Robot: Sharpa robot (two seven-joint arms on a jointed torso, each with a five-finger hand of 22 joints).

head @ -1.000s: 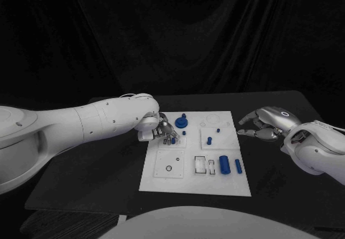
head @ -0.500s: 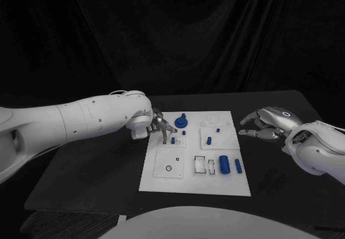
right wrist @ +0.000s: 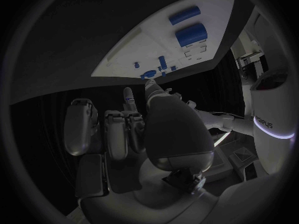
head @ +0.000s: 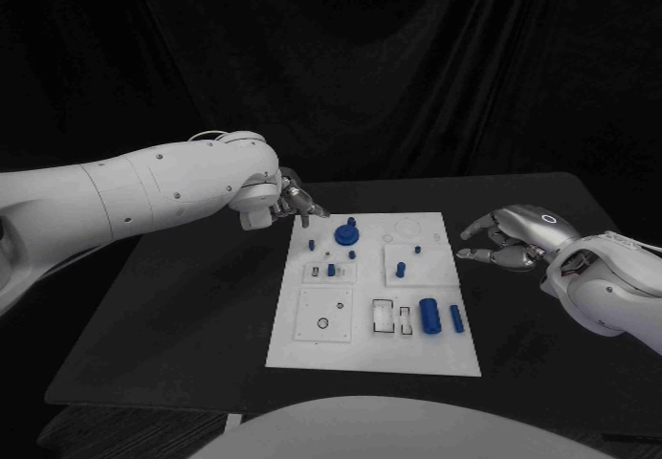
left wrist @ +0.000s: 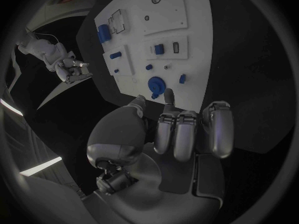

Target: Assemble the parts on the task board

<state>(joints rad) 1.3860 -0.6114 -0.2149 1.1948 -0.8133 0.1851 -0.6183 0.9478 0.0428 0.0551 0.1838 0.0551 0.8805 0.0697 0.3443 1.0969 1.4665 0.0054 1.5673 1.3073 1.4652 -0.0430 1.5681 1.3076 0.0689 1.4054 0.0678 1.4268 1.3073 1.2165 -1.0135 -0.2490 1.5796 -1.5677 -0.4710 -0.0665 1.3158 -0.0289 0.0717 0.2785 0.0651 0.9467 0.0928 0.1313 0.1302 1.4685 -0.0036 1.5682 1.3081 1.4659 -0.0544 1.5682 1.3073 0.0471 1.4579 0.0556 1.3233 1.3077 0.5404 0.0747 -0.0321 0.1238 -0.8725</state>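
Left hand (head: 287,204) empty, fingers loosely curled, at board's (head: 320,350) eleven o'clock, clearing seated parts; right hand (head: 511,239) empty, curled, parked three o'clock, likely awaiting turn.

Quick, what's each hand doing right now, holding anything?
Left hand: fingers curled, holding nothing, beside the task board.
Right hand: fingers curled, holding nothing.

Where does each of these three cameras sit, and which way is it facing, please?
Head view: on the robot's head, looking down at the black table and white board; both arms enter, left hand and right hand showing.
Left wrist view: behind the left hand, facing the board with its blue knob.
Right wrist view: behind the right hand, facing the board's edge.
Shared: both wrist views show the board and the big blue cylinder.
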